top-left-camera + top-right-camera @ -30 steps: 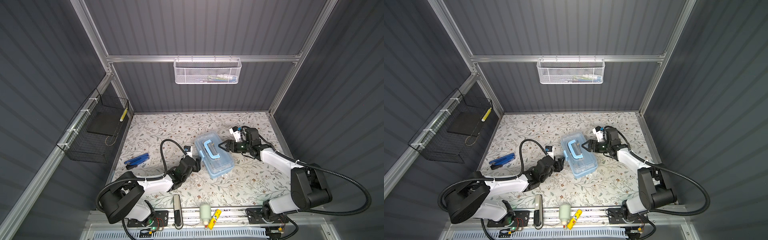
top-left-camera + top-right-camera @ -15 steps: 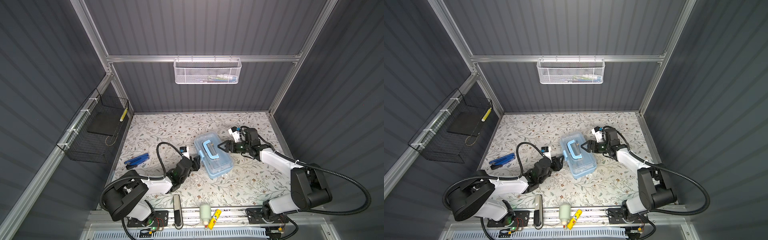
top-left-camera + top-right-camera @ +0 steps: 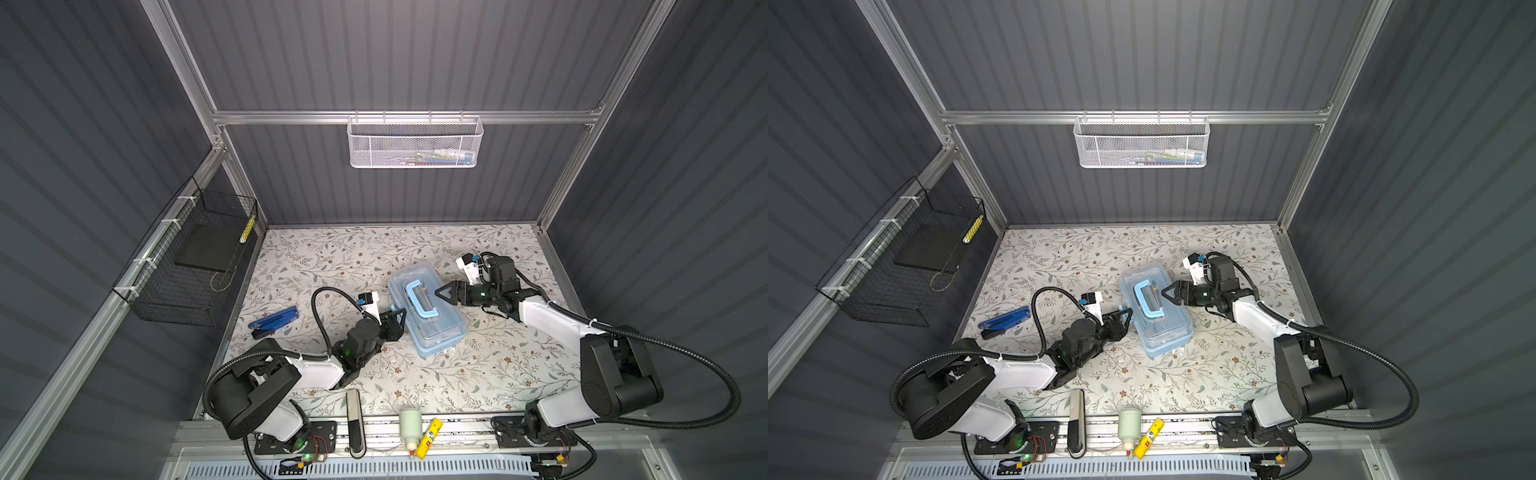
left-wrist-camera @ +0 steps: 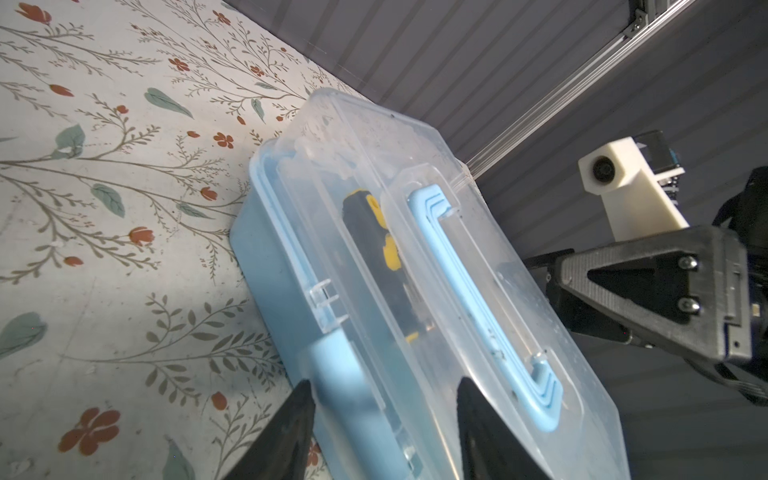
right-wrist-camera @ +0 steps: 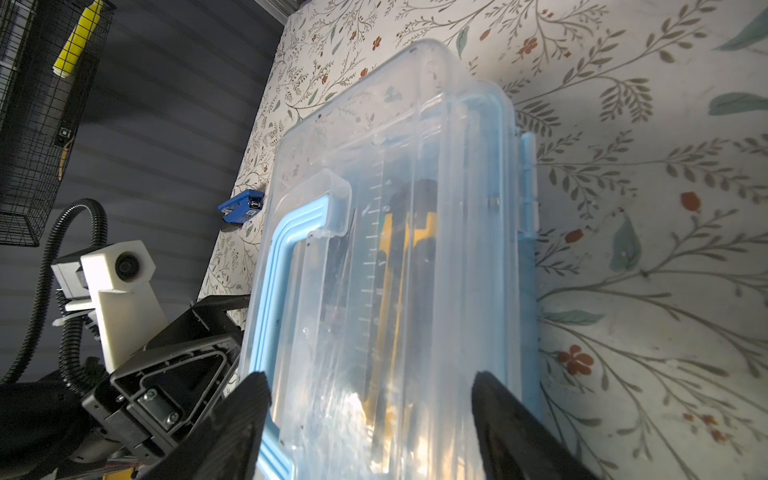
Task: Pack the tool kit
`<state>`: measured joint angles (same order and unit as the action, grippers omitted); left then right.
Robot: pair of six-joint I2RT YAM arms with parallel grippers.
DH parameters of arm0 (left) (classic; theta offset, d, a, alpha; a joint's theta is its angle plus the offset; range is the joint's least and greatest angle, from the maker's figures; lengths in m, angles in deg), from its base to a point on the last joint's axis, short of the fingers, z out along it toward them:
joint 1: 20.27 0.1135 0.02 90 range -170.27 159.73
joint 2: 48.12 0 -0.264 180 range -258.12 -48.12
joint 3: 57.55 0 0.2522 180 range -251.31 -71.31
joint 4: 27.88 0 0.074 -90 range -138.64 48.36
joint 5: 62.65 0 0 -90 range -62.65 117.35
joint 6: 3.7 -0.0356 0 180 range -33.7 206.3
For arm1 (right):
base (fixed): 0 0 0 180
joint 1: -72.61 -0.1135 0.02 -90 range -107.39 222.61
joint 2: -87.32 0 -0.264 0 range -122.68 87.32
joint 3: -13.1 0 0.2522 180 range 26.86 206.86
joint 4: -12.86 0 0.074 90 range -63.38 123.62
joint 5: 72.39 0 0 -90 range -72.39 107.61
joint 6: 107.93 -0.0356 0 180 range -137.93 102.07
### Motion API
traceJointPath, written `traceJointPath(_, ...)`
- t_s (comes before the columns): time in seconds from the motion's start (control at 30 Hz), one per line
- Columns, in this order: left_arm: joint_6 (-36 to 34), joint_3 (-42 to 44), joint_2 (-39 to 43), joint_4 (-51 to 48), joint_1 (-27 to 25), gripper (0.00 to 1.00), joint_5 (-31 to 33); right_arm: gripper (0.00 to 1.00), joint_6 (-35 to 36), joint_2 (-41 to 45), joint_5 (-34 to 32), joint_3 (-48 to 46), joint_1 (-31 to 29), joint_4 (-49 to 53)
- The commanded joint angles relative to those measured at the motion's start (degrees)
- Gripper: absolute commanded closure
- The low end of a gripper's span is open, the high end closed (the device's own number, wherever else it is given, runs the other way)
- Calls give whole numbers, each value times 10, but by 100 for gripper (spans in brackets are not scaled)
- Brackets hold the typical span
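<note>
The closed tool kit (image 3: 432, 328) sits in the middle of the table (image 3: 332, 249), where the left gripper (image 3: 397, 318) at its 9 o'clock straddles the latch (image 4: 332, 374), jaws apart, whether pinching I cannot tell, likely to snap it shut, while the right gripper (image 3: 441, 292) at 2 o'clock, spread wide, seems to steady the lid (image 5: 374, 124).

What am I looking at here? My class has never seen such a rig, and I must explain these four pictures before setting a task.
Two robot arms work at a flowered table; each ends in a pair of jaws. Two pictures come from two cameras overhead and look nearly alike. The other two come from small cameras on the arms' wrists, looking along the jaws. On the table lie a light-blue tool kit, its clear lid down, and a blue folding tool. A yellow-and-black tool shows through the lid. The jaws of the left arm and the right arm stand open, straddling opposite edges of the kit. Nothing is lifted.
</note>
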<state>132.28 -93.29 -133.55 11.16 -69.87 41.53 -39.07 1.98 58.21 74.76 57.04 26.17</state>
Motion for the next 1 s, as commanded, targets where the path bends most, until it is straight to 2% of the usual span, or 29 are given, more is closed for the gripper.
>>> traceJointPath(0.0, 13, 9, -21, 40, -1, 46, -20, 22, 8, -10, 34, 5, -13, 16)
traceJointPath(0.2, 15, 10, -32, 61, 0, 52, -28, 22, 8, -7, 33, 1, -14, 16)
traceJointPath(0.5, -2, 17, 17, 2, 0, 55, 1, 22, 8, -8, 30, -1, -14, 15)
traceJointPath(0.77, -5, 21, 38, -25, 0, 73, 3, 22, 9, -16, 29, 4, -14, 14)
traceJointPath(0.97, -6, 12, 32, -18, 0, 81, -12, 22, 9, -17, 28, 2, -15, 14)
